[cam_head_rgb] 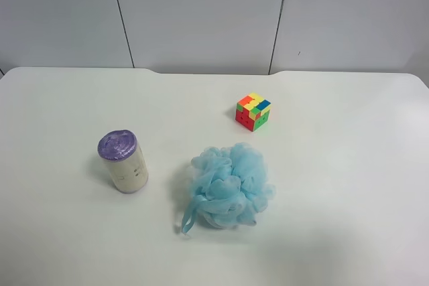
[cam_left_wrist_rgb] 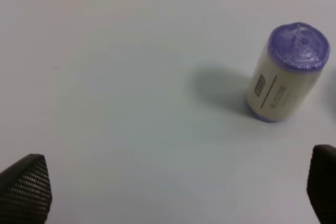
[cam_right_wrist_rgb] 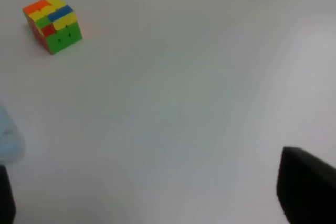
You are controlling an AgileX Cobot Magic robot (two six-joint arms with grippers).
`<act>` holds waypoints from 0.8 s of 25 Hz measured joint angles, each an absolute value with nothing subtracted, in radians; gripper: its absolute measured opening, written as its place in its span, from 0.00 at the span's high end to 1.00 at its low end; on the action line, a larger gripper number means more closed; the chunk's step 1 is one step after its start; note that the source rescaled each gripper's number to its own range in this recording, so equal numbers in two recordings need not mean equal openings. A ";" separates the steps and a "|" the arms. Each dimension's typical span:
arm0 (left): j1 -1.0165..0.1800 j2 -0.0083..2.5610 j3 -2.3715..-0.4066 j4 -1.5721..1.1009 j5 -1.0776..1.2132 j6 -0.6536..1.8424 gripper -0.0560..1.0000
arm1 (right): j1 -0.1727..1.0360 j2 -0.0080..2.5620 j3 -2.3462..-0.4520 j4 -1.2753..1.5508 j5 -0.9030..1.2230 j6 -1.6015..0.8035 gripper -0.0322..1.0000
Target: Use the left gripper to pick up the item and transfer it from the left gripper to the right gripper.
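The item (cam_head_rgb: 123,163) is a small cream-white cylinder with purple ends. It stands upright on the white table (cam_head_rgb: 60,246) at the exterior high view's left. It also shows in the left wrist view (cam_left_wrist_rgb: 286,72), ahead of my left gripper (cam_left_wrist_rgb: 173,190), whose fingertips (cam_left_wrist_rgb: 26,184) stand wide apart with nothing between them. My right gripper (cam_right_wrist_rgb: 157,198) is open and empty too, over bare table. Neither arm shows in the exterior high view.
A blue mesh bath pouf (cam_head_rgb: 228,185) lies near the table's middle; its edge shows in the right wrist view (cam_right_wrist_rgb: 8,137). A multicoloured puzzle cube (cam_head_rgb: 253,111) sits behind it, also in the right wrist view (cam_right_wrist_rgb: 53,22). A grey panelled wall (cam_head_rgb: 201,11) stands behind the table.
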State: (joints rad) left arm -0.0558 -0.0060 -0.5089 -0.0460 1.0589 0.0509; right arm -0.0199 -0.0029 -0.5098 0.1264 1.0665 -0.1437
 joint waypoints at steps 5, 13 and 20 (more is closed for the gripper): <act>-0.056 -0.006 -0.509 -0.046 1.059 0.051 0.00 | -0.020 -0.003 -0.510 0.126 1.067 -0.144 0.00; -0.056 -0.006 -0.509 -0.046 1.059 0.051 0.00 | -0.020 -0.003 -0.510 0.126 1.066 -0.144 0.00; -0.056 0.098 -0.540 -0.046 1.074 0.051 0.00 | -0.020 -0.003 -0.510 0.126 1.066 -0.144 0.00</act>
State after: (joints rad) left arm -0.0558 0.0977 -0.5403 -0.0460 1.0740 0.0509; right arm -0.0199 -0.0029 -0.5098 0.1264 1.0662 -0.1437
